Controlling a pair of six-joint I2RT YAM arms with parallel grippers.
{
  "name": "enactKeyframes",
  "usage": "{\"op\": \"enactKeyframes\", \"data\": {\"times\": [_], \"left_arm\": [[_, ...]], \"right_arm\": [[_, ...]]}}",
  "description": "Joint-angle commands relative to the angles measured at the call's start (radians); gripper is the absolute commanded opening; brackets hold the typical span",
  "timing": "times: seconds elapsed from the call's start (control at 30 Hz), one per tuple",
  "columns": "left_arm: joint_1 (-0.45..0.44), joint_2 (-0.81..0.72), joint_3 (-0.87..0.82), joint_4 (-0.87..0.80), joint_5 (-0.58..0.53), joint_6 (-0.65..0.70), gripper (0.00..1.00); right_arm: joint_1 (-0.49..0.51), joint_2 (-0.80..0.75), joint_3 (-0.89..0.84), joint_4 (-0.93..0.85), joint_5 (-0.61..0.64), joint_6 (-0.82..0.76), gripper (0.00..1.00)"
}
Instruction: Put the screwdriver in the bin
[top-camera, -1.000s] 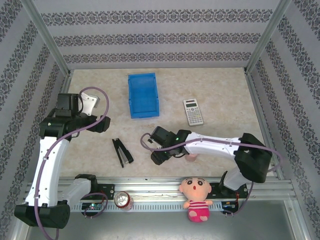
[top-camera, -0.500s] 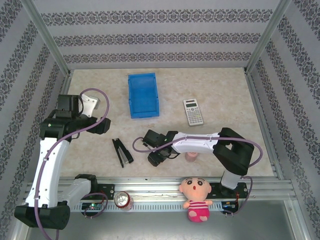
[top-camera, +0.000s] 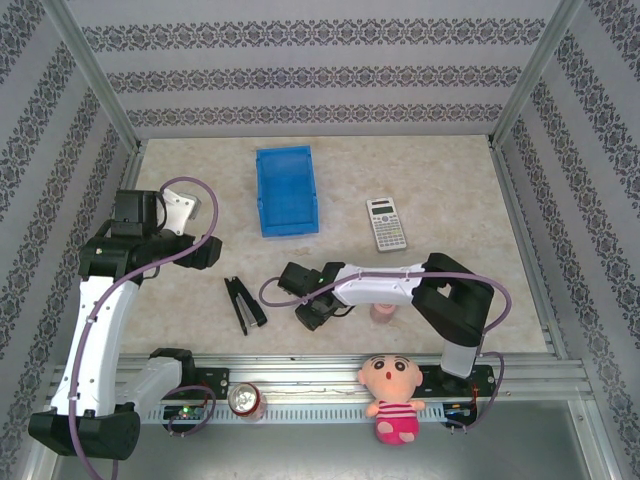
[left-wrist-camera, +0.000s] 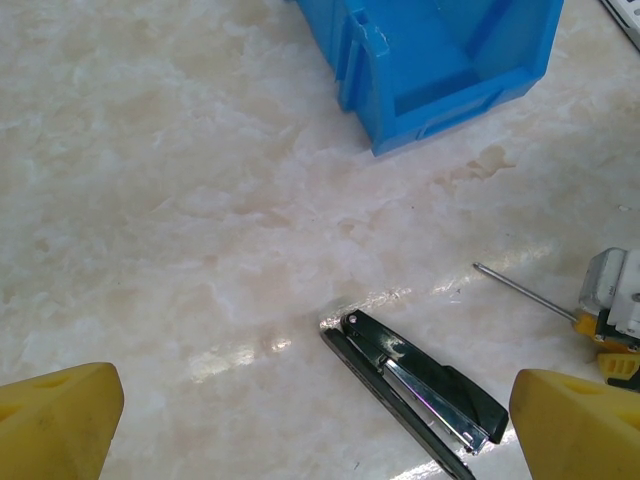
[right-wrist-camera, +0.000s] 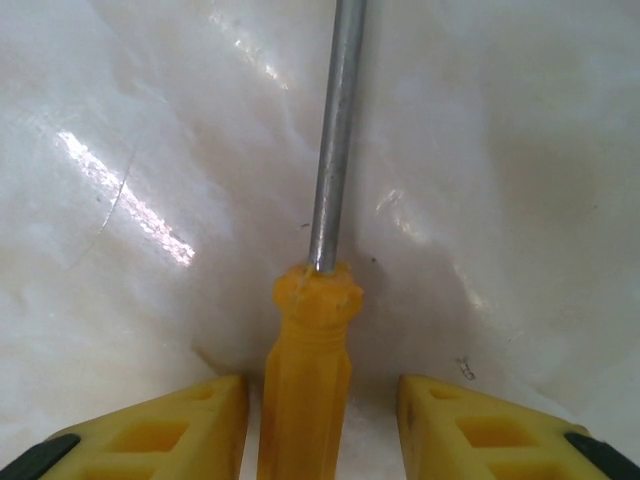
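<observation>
Right gripper (top-camera: 312, 312) has slid a little left as its arm's elbow folded in; its jaws stand open astride the yellow handle of the screwdriver (right-wrist-camera: 310, 300), which lies flat on the table (top-camera: 450, 190) beside the stapler (left-wrist-camera: 420, 385), well apart from the bin (top-camera: 287, 190). Left gripper (left-wrist-camera: 315, 410) hangs wide open, holding nothing.

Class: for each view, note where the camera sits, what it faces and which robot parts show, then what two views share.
Top external: above and behind the bases, looking down on the table; the left arm and right arm show.
Left wrist: on the left arm, looking down at the stapler and bin; its open yellow jaws sit at the bottom corners.
Right wrist: low over the table, looking along the screwdriver; its open jaws flank the handle.
Shared: both wrist views show the screwdriver.
</observation>
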Motion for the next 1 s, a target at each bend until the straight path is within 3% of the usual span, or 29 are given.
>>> {"op": "enactKeyframes", "data": {"times": [0.0,0.5,0.97], "left_arm": [[0.007,-0.016,-0.009,-0.031,0.009,0.027,0.99],[0.007,-0.032,-0.004,-0.039,0.005,0.047,0.99],[0.007,-0.024,0.028,-0.044,-0.014,0.054,0.99]], "right_arm": [[0.017,0.041,0.000,-0.024,0.017,-0.014,0.40],[0.013,0.018,-0.015,-0.026,0.031,-0.027,0.23],[-0.015,-0.053,-0.023,-0.034,0.031,-0.059,0.20]]}}
